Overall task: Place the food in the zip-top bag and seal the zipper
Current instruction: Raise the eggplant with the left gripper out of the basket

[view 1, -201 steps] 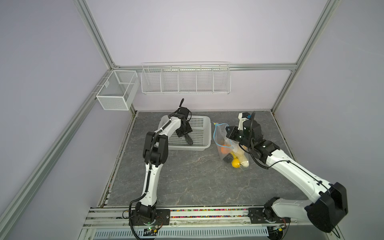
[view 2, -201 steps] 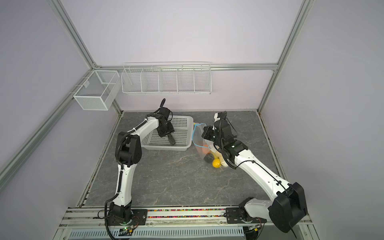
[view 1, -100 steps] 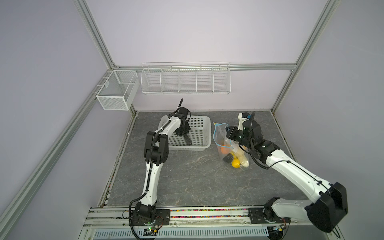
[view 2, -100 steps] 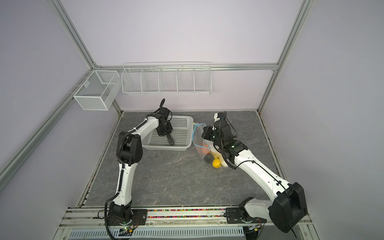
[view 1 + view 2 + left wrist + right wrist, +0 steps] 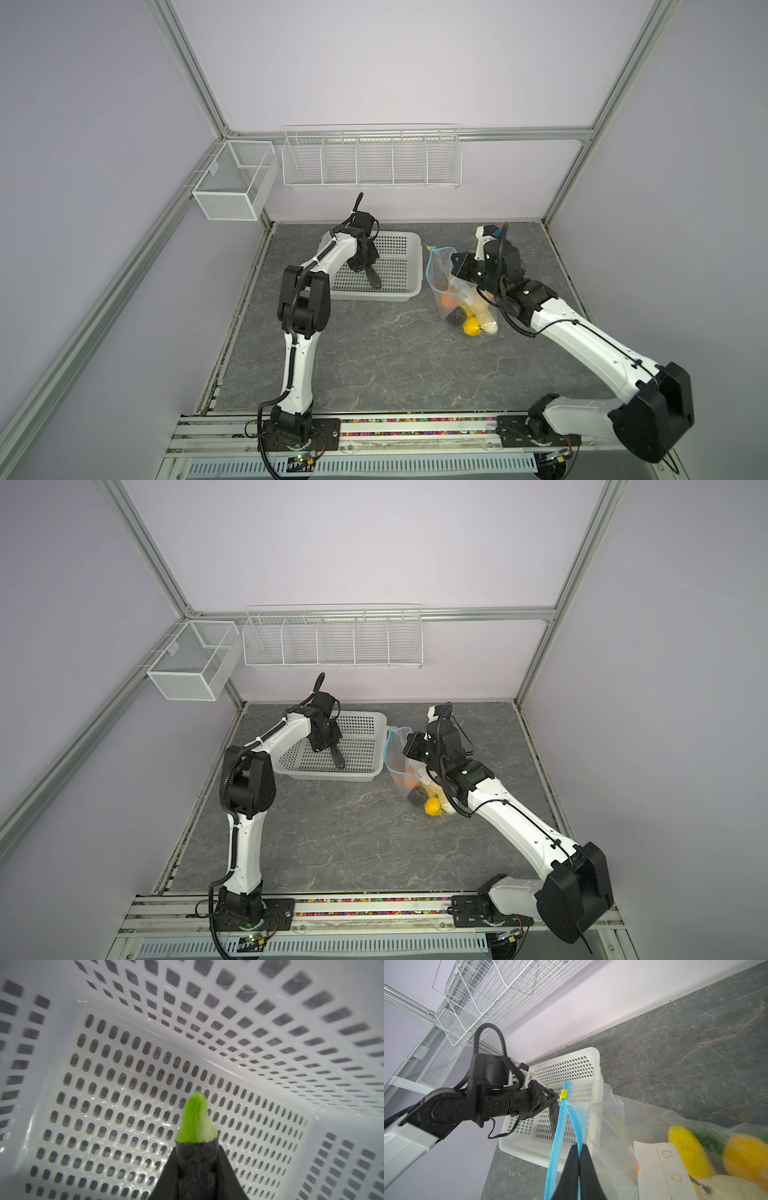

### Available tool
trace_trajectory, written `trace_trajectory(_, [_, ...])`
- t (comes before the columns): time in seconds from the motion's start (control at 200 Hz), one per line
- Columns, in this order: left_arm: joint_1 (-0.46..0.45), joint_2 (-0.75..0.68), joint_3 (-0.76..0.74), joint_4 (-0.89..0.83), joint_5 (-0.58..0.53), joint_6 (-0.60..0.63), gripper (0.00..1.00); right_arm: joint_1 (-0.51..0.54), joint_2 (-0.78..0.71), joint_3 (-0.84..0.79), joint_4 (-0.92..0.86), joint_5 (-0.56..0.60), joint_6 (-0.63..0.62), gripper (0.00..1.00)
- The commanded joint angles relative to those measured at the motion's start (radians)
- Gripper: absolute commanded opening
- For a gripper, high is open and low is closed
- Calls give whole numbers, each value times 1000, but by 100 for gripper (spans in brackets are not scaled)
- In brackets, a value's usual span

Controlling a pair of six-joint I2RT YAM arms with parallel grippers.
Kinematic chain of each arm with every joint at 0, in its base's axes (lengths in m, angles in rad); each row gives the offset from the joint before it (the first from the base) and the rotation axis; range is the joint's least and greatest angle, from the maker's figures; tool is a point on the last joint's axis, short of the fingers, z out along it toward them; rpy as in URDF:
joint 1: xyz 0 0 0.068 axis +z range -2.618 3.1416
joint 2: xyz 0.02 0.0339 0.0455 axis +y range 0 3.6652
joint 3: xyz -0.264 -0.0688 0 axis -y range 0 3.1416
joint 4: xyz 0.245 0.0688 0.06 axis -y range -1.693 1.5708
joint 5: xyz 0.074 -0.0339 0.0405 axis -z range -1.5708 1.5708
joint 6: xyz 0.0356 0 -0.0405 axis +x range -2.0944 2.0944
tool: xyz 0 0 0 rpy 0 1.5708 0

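The left gripper (image 5: 365, 268) was clamped on the dark, green-tipped food piece (image 5: 196, 1126) inside the basket (image 5: 374, 296). The right gripper (image 5: 579, 1147) pinched the zipper (image 5: 560, 1126), holding the zip-top bag (image 5: 440, 274) open alongside. The piece needed lifting clear of the basket wall before crossing.

My left arm (image 5: 299, 365) and right arm (image 5: 590, 345) wear white shells between black joints; a ribbed black cable (image 5: 488, 1028) loops above the screw-dotted wrist (image 5: 500, 1103) behind my matte-black left gripper (image 5: 552, 1098).

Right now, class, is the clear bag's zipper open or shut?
Open. The bag's two blue zipper strips spread apart from the yellow slider; the right end effector pinches one strip.
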Motion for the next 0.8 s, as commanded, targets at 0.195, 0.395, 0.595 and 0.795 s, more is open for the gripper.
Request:
trace_trajectory(0.195, [-13,-203,-169,150,-2,-9,19,6,11,18,6,6,4,6])
trace_trajectory(0.395, [-33,-307,-256,217,3,-23,19,9,11,21,3,3,1,6])
trace_trajectory(0.595, [-64,-389,-279,238,-9,-25,18,16,2,20,4,7,2,6])
trace_trajectory(0.795, [-106,-476,-315,294,-29,-31,18,25,10,21,10,8,6,6])
